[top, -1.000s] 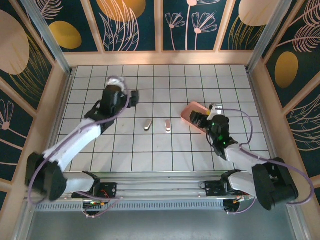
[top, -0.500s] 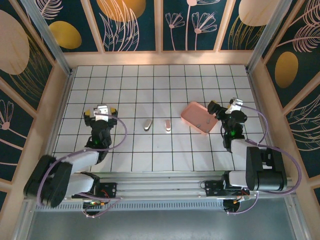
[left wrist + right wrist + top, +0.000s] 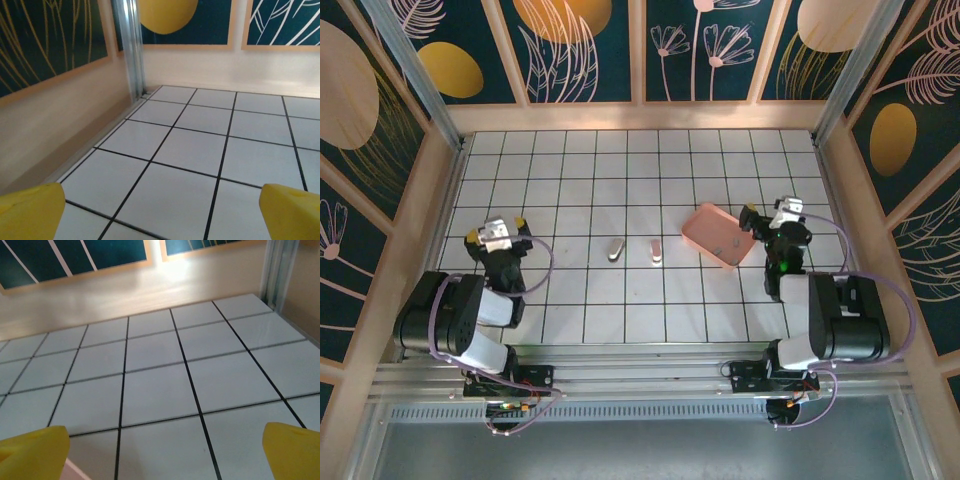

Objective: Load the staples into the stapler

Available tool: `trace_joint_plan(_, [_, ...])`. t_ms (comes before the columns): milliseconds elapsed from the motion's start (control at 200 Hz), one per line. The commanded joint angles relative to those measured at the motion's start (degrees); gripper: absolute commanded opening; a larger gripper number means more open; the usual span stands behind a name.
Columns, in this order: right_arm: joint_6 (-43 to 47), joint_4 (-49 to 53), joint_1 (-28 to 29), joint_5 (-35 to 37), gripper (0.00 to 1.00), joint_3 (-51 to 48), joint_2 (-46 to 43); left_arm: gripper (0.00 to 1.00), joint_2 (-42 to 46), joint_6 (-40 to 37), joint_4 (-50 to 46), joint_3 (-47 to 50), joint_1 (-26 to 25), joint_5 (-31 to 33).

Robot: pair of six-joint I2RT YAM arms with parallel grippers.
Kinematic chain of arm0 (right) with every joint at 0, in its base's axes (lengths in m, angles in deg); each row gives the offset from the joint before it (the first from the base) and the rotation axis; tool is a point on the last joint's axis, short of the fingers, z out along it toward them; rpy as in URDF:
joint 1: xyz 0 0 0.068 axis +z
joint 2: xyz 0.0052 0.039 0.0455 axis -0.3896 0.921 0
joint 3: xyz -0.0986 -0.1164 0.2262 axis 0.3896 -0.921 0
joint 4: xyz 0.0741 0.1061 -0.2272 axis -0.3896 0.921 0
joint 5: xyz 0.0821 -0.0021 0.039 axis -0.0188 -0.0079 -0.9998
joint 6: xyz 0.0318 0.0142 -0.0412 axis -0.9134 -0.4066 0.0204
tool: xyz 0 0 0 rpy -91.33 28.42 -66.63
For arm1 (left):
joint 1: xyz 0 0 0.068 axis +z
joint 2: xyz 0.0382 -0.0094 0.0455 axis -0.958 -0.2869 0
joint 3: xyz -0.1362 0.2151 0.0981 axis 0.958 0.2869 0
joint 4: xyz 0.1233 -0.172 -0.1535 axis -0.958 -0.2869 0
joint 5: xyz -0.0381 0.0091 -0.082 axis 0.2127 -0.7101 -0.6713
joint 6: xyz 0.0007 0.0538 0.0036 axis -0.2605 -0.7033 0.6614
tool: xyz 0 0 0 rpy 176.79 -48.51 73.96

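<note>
Both arms are pulling back from the middle of the tiled surface (image 3: 620, 180) and folding down toward their bases. A second ago the right gripper (image 3: 775, 220) was hanging over the pink tray (image 3: 705, 225); now it is sitting just right of the tray, jaws spread wide and carrying nothing. The left gripper (image 3: 497, 235), earlier reaching out far left of the tray, is now lying farther left still and closer to its base. Its yellow fingertips (image 3: 30, 210) are standing far apart over bare tiles. The stapler (image 3: 656, 252) is lying flat a short way left of the tray, with a greyer oblong piece (image 3: 616, 248) just beyond it; whether that piece belongs to it is unclear. A thin sliver that is probably the staples (image 3: 739, 240) is resting inside the tray near its right rim. With both arms retreating empty, the loading seems not yet to be happening.
</note>
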Motion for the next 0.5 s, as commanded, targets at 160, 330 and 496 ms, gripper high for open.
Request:
trace_joint_plan(160, [1.5,-16.9,-1.0,0.3,0.99,-5.2,6.0,0.99,0.4,5.6,-4.5,-2.8,2.4,-5.8])
trace_joint_plan(330, [2.2,-16.5,-1.2,-2.5,0.99,-4.9,6.2,0.99,0.5,5.3,-4.3,-2.7,2.4,-5.8])
trace_joint_plan(496, [2.1,-16.4,-1.4,-2.8,0.99,-4.8,6.1,0.99,0.5,5.4,-4.3,-2.7,2.4,-5.8])
